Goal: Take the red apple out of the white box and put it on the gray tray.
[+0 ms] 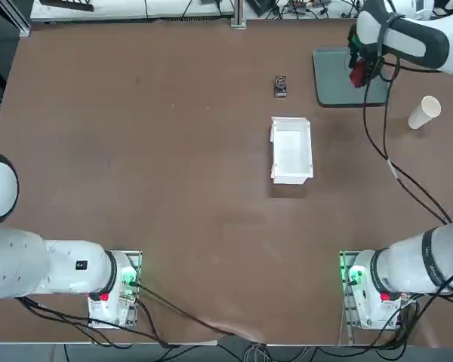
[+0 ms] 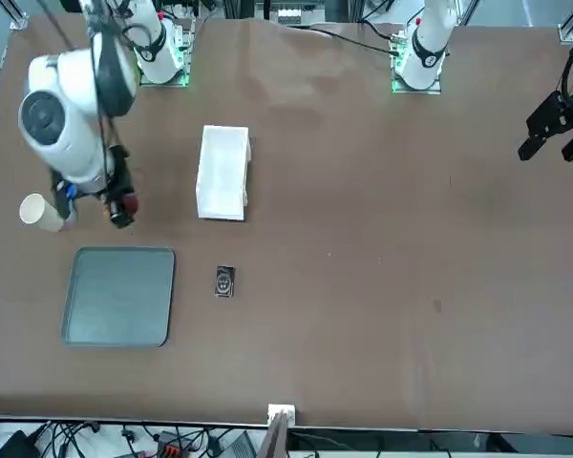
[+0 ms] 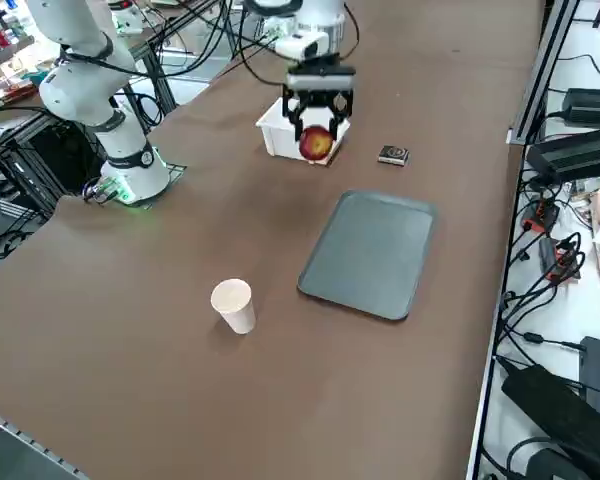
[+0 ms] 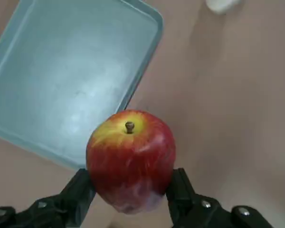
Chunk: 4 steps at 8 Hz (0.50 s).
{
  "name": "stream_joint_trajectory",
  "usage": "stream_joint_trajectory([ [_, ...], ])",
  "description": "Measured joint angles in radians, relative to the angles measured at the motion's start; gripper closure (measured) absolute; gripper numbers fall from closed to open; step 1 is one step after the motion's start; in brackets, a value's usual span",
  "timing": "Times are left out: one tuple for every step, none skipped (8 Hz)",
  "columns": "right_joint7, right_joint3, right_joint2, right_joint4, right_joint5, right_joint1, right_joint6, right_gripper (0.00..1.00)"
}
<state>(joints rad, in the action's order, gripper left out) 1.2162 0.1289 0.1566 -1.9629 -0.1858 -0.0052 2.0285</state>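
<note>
While the right gripper [image 1: 360, 72] is hanging over the far right part of the table in the top view, its jaws are clamping the red apple [image 1: 358, 75], which is showing as a dark red spot above the gray tray [image 1: 334, 83]. The white box [image 1: 291, 149] is sitting well apart from it near the table's middle, and nothing is lying inside it. A paper cup [image 1: 423, 112] is standing upright just beyond the tray, and a small dark gadget [image 1: 280, 85] is resting between box and tray.

Across the table, the front view is showing the gripper [image 2: 121, 212] holding the apple [image 2: 130, 203] in the air, beside the tray's [image 2: 120, 295] far edge rather than plainly over its middle; the tray is bare, and the box [image 2: 222, 173] is looking empty too.

From the right side, the apple [image 3: 317, 144] is hanging between the fingers [image 3: 298, 123], clear of the table, with the tray [image 3: 371, 252] lying empty.

At the wrist, both pads [image 4: 80, 189] are pressing the apple's [image 4: 130, 159] flanks, stem facing the camera, and the tray's [image 4: 71, 76] corner is lying under it.

I judge the carrying step to be in hand: the lift-out is done, the placing is not. The next move calls for bringing the fruit over the tray's middle, lowering it until it rests, then parting the jaws gently so it is not rolling off.
</note>
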Motion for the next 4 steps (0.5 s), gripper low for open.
stream_joint_trajectory([
  [-0.193,0.001,0.036,0.0,-0.003,-0.041,0.031,0.16],
  [-0.401,0.001,0.076,0.0,-0.003,-0.08,0.065,0.16],
  [-0.604,0.001,0.121,0.004,-0.003,-0.115,0.104,0.16],
  [-0.759,0.0,0.178,0.027,-0.003,-0.136,0.135,0.16],
])
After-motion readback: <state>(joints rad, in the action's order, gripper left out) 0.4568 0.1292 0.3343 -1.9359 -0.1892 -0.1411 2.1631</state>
